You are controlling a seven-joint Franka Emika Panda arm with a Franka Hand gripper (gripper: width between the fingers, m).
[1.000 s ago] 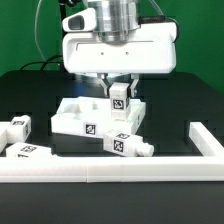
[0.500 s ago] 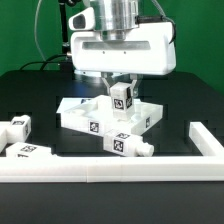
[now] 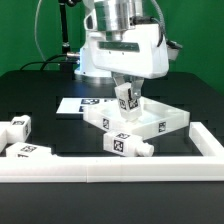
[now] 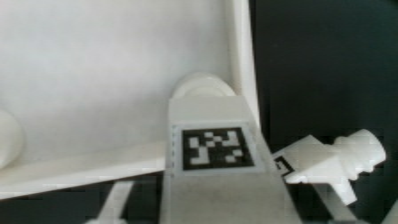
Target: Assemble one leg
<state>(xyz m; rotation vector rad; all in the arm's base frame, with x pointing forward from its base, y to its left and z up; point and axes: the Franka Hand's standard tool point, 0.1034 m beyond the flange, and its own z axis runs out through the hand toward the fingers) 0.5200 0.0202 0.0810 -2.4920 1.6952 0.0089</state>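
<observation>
My gripper (image 3: 125, 92) is shut on a leg (image 3: 127, 101), a small white post with a black-and-white tag, held upright. The leg's lower end is down on the wide white square panel (image 3: 150, 124), near its front corner. In the wrist view the held leg (image 4: 217, 140) points down onto the panel's flat face (image 4: 107, 90) beside its raised rim, with my gripper (image 4: 217, 205) round its upper part. A second leg (image 3: 126, 146) lies on the table just in front of the panel; it also shows in the wrist view (image 4: 331, 160).
Two more legs (image 3: 15, 128) (image 3: 27, 152) lie at the exterior view's left. A long white border rail (image 3: 110, 171) runs along the front and turns up at the right (image 3: 210, 143). The marker board (image 3: 82, 105) lies behind the panel.
My gripper has moved to the exterior view's right with the leg. The panel has slid and turned the same way, uncovering the marker board behind it.
</observation>
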